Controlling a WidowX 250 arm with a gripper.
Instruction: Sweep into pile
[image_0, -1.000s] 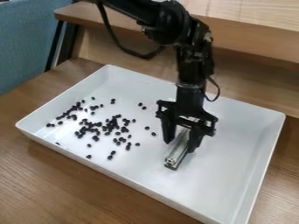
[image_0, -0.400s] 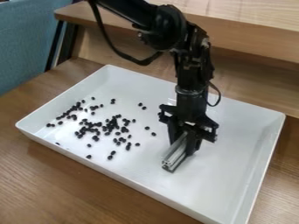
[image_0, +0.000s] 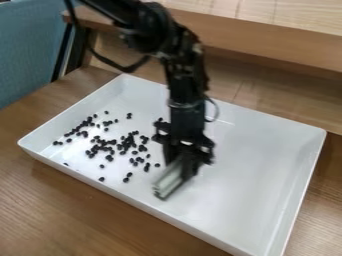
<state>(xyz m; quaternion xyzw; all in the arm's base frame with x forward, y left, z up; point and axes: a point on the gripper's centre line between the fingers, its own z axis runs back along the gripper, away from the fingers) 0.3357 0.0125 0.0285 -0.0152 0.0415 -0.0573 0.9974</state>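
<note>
Dozens of dark beans (image_0: 121, 146) near the claw (image_0: 182, 167), pale bar (image_0: 167, 184) in its pinch, tray (image_0: 250, 172) around, ledge (image_0: 267, 47) beyond.

- Brown wooden table (image_0: 60, 215), grain visible, nine o'clock through six to four.
- Blue fabric (image_0: 30, 50), ten o'clock, black bar (image_0: 62, 52) beside it.
- Light wooden ledge (image_0: 280, 50), eleven to two o'clock, wooden panel (image_0: 267, 92) beneath.

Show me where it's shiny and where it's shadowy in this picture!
Camera view: a thin, bright glint near the back wall of the white tray; dimmer shade just under the wooden ledge; no strong shadows around the scattered beans.
</note>
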